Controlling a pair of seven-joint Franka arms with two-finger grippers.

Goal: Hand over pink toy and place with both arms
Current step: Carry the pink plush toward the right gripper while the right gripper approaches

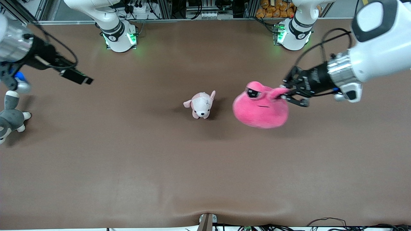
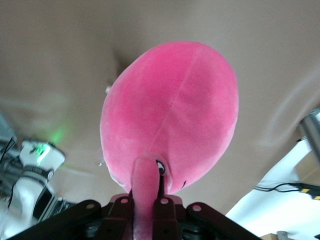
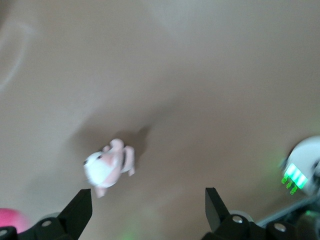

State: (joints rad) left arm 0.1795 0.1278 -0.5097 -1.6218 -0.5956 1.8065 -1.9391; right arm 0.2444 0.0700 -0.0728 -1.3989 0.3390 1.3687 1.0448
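The brown table [image 1: 128, 166] is seen to carry two plush animals, while a third plush is held above it

The left arm [image 1: 379, 48] is extended from its base toward the middle of the table, its wrist turned sideways. The right arm [image 1: 16, 45] is held up at its own end of the table and is moving in toward the middle

The pink toy [image 1: 260, 107] is suspended in the air over the table, toward the left arm's end, just beside the puppy plush but apart from it. Its two black eyes and small flat mouth are turned up toward the front camera. In the left wrist view the toy's round body [image 2: 170, 115] is seen hanging below the fingers, with a narrow protruding part drawn up between them

The left gripper [image 1: 286, 93] is closed tightly on that protruding part of the pink toy, which is pinched between its fingers [image 2: 161, 206]

The right gripper [image 3: 145, 210] is spread wide and nothing is held in it; the table and the puppy plush [image 3: 109, 167] are visible through the gap

The grey-and-white husky plush [image 1: 9, 117] is lying at the right arm's end of the table, below the right arm

The puppy plush [image 1: 200, 105] is standing near the middle of the table, its face turned toward the front camera
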